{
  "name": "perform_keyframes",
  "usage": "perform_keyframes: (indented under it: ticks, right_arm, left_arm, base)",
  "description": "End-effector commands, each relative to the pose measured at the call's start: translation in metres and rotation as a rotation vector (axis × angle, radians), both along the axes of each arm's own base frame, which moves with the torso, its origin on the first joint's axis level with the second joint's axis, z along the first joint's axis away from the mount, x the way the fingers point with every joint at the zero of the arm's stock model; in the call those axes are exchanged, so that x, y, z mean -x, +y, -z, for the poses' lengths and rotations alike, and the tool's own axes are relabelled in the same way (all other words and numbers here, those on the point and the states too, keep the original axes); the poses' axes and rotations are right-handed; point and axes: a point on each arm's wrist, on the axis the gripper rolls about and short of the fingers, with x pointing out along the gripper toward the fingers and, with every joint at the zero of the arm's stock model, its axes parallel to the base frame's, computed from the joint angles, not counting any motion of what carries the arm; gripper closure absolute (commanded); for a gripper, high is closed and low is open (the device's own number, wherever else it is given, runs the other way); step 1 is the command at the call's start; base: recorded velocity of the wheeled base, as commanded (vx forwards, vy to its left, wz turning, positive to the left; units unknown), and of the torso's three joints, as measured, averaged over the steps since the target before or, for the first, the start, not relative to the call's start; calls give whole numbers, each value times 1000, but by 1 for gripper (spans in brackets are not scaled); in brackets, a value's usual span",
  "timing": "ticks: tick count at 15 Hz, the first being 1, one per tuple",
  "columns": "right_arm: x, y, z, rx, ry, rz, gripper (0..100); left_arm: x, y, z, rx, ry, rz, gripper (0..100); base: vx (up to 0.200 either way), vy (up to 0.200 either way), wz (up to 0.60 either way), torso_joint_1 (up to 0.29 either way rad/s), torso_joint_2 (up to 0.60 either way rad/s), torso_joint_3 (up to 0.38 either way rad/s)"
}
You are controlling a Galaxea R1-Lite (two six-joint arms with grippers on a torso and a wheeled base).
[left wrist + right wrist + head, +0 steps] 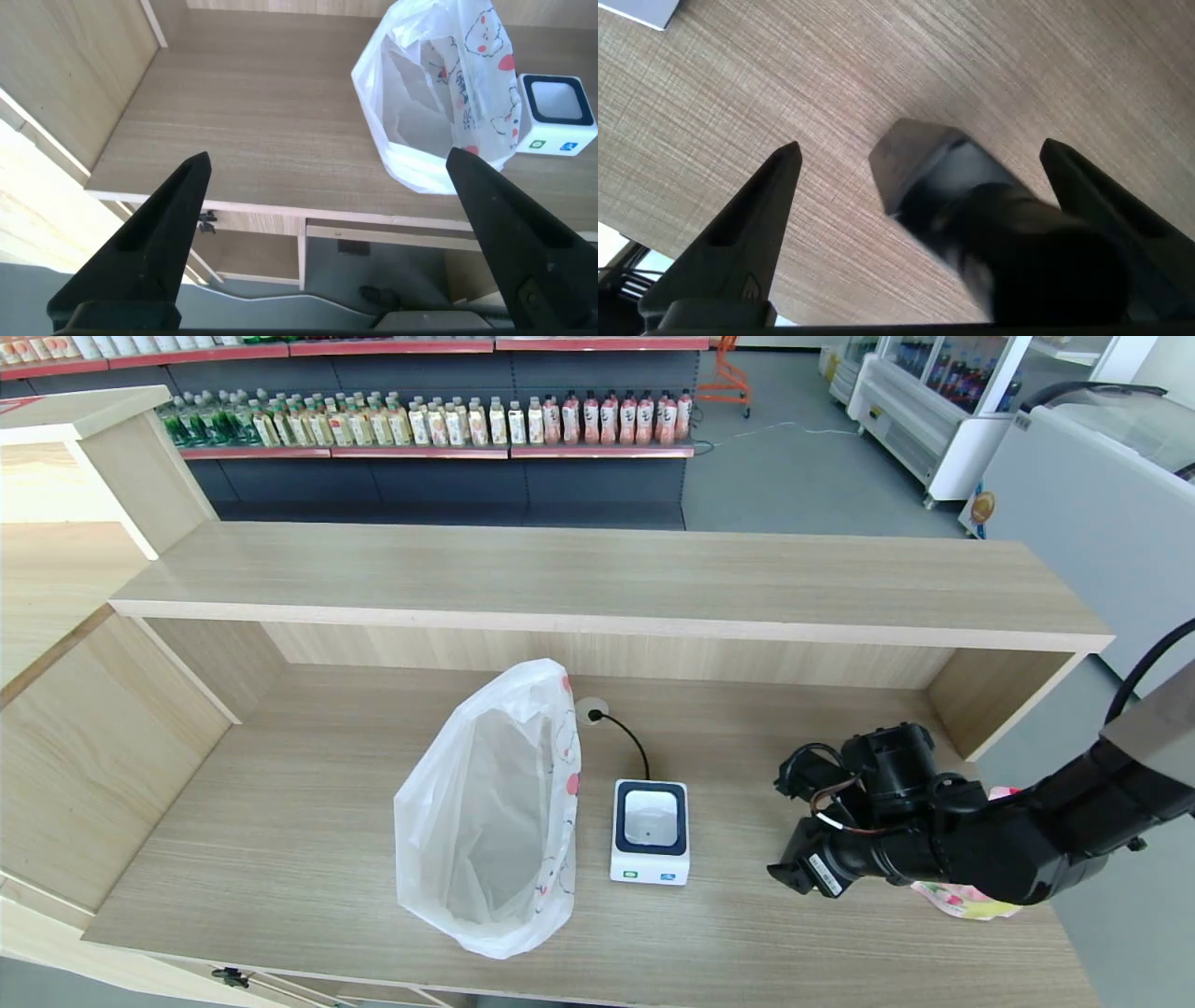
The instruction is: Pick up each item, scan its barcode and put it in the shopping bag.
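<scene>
Item (966, 901): a soft packet in pink and pale yellow with a printed face. It is lying at the right end of the surface (280, 821), near the front edge, and is mostly hidden under the right arm. Its barcode is not showing. It is sitting well apart from the scanner and the bag.

Shopping bag (485, 803): thin white translucent film with small red and pink cartoon prints along one side. It is standing upright near the middle of the surface with its mouth gaping wide. The inside is showing the bag's own creased film.

Scanner (651, 831): a small white box with a dark-framed window facing up and two small coloured marks on its front. It is sitting just beside the bag on the right. A black cable (627, 737) is running from it to a round port in the surface behind.

Right tool (921, 147): the fingers are spreading wide and pinching nothing, pointing down at the wood grain. A blurred grey and dark shape is showing between them, and what it is cannot be told.

Left tool (329, 159): the fingers are spreading wide and gripping nothing. It is hanging off the front edge of the surface on the left, with the bag and scanner farther off.

Background: a shelf of bottles (429, 425) is standing beyond the counter.
</scene>
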Motion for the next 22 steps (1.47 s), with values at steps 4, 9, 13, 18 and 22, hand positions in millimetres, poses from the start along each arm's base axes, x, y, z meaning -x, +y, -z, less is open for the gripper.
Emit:
perform_keyframes:
  ticks: [4, 9, 13, 18, 22]
  right_arm:
    - [-3, 11, 9, 10, 17, -25, 100]
    - [10, 14, -18, -51, -42, -14, 100]
    - [40, -24, -78, -211, -177, 154, 100]
    - [104, -57, -118, -108, -346, 104, 100]
    - [139, -87, -139, 170, -506, -151, 100]
  left_arm:
    - [0, 0, 0, 0, 0, 0, 0]
    - [0, 0, 0, 0, 0, -2, 0]
    - [0, 0, 0, 0, 0, 0, 0]
    - [0, 0, 0, 0, 0, 0, 0]
    - [0, 0, 0, 0, 0, 0, 0]
  base:
    - [0, 0, 0, 0, 0, 0]
    - [0, 0, 0, 0, 0, 0]
    - [0, 0, 0, 0, 0, 0]
    - [0, 0, 0, 0, 0, 0]
    - [0, 0, 0, 0, 0, 0]
